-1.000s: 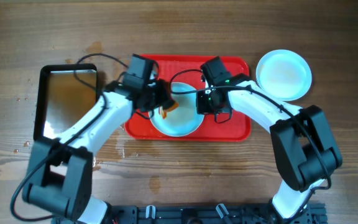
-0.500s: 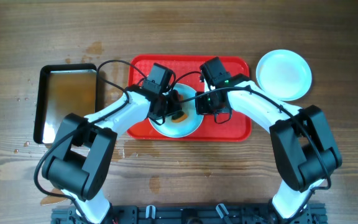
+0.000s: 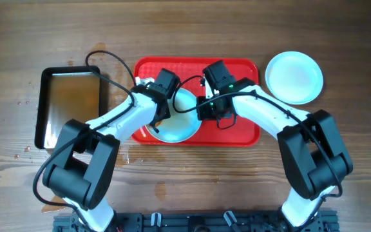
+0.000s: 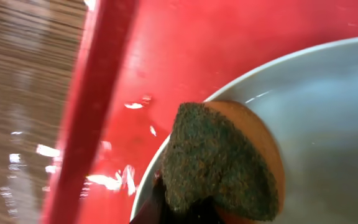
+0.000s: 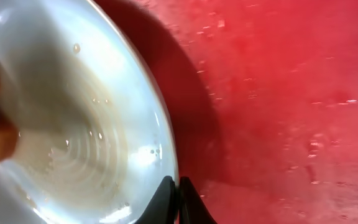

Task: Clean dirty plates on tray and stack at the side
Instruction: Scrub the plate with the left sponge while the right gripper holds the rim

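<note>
sponge [image 4: 219,168] has swept from mid-plate to the left rim of the plate [image 3: 184,125], on the side toward the tray's [image 3: 243,134] left edge. a tan-brown smear still shows on the surface, with a wet film. left gripper [image 3: 156,119] is clamped on the sponge. right gripper [image 3: 204,111] is pinched almost closed on the plate's right rim, holding it in the tray's left half. second plate [image 3: 294,77] sits just right of the tray. judgement: wipe not done, more wiping is next.
</note>
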